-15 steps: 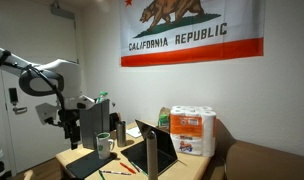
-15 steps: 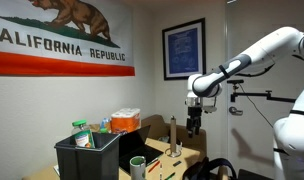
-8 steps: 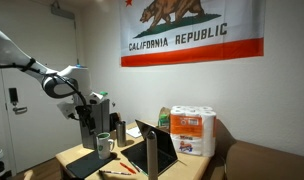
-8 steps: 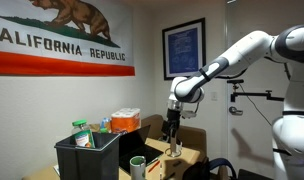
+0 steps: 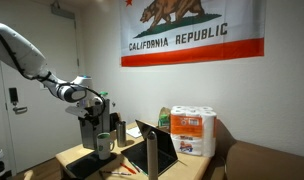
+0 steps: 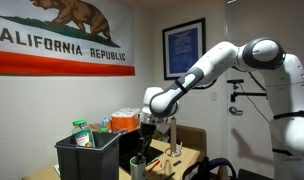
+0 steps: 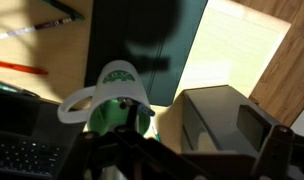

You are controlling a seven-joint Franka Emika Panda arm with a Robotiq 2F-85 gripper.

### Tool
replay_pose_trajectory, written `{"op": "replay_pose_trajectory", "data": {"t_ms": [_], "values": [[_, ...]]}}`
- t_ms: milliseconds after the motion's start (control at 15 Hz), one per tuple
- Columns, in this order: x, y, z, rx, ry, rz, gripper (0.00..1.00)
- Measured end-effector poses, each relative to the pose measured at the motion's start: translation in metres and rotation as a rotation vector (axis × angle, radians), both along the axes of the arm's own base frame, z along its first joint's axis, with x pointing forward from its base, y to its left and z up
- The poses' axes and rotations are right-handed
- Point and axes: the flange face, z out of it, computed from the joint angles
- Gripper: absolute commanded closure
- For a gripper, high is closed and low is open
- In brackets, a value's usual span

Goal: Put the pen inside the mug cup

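My tool (image 7: 122, 148) is open; so low over the mug cup (image 7: 117, 85), descending could topple it.

The flag (image 5: 192, 30) reads "CALIFORNIA REPUBLIC" in dark capitals, set under a bear and above a red stripe; the words show in both exterior views. The framed print (image 6: 182, 48) near it carries writing too small to read. Print on the paper-towel pack (image 5: 194, 130) is not legible. In the wrist view, the mug cup (image 7: 117, 78) bears a round green emblem, its lettering blurred.
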Motion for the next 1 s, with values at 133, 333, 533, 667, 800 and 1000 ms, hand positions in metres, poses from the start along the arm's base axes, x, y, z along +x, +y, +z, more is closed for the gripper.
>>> {"op": "replay_pose_trajectory", "data": {"t_ms": [133,333,533,667,800,1000], "values": [[0.017,0.019,-0.01,-0.029,-0.025,0.076,0.0],[0.038,0.035,-0.029,-0.065,-0.062,0.173,0.0],[0.052,0.047,-0.053,-0.091,-0.091,0.262,0.0],[0.058,0.05,-0.069,-0.102,-0.106,0.314,0.0],[0.063,0.049,-0.081,-0.108,-0.118,0.354,0.0],[0.07,0.042,-0.093,-0.119,-0.133,0.395,0.0]]}}
